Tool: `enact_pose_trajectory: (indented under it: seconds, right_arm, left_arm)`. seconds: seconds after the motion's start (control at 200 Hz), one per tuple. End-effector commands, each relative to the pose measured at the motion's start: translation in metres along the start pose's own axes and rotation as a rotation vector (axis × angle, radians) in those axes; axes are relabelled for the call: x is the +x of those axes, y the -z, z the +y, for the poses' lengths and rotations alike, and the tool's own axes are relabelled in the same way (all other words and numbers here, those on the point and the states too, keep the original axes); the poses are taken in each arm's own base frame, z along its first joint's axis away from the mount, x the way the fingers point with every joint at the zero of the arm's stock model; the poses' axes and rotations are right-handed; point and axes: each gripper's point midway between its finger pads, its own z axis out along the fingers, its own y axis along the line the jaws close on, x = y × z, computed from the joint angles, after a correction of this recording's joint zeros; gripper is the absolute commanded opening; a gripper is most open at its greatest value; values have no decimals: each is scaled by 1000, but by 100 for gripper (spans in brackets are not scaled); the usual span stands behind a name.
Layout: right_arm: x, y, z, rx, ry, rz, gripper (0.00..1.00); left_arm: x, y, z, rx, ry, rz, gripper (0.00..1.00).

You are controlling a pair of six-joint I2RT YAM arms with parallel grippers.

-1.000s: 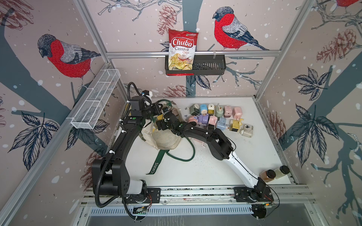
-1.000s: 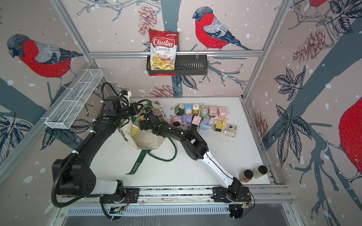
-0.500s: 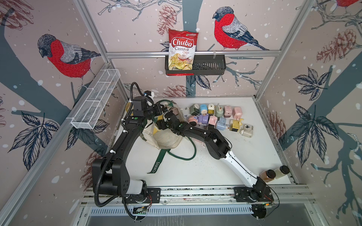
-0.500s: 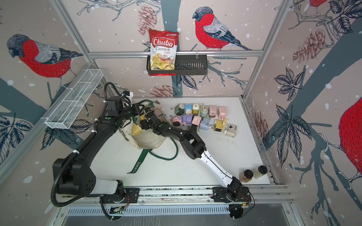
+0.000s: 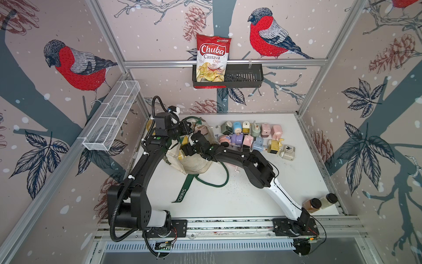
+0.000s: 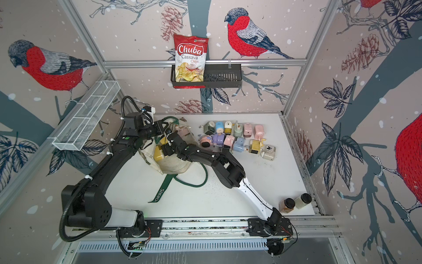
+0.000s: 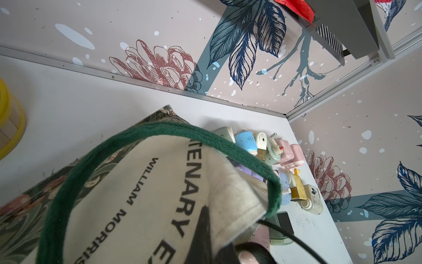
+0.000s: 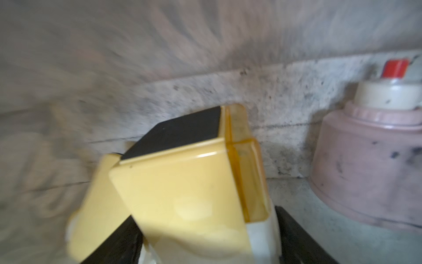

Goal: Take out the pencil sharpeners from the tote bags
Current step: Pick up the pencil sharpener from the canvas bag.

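Closing down from a wider gape, the right claw now grips a yellow sharpener inside the tote bag at the far left of the desk. The left claw stays pinched shut on the bag's canvas edge, so I judge lift-out comes next. Count: twelve pencil sharpeners lie out in two rows just right of the bag, at least one more in front of them, one is in the claw, at least one pink sharpener is left inside; one tote, two jars near right, one chips bag.
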Motion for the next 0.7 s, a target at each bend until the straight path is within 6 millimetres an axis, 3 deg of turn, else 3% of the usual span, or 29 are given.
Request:
enact_pose_trajectory:
  seconds: [0.0, 0.285, 0.505, 0.695]
  right_arm:
    - [-23, 16, 4, -8, 8, -58, 56]
    - [-7, 60, 1, 50, -16, 5, 56]
    - [11, 97, 13, 68, -6, 57, 56]
    - [24, 142, 28, 69, 10, 65, 56]
  left_arm:
    - [-7, -1, -2, 3, -28, -22, 0]
    - [-8, -1, 3, -14, -26, -23, 0]
    - [-7, -3, 8, -25, -19, -19, 0]
    - [-5, -5, 10, -30, -14, -13, 0]
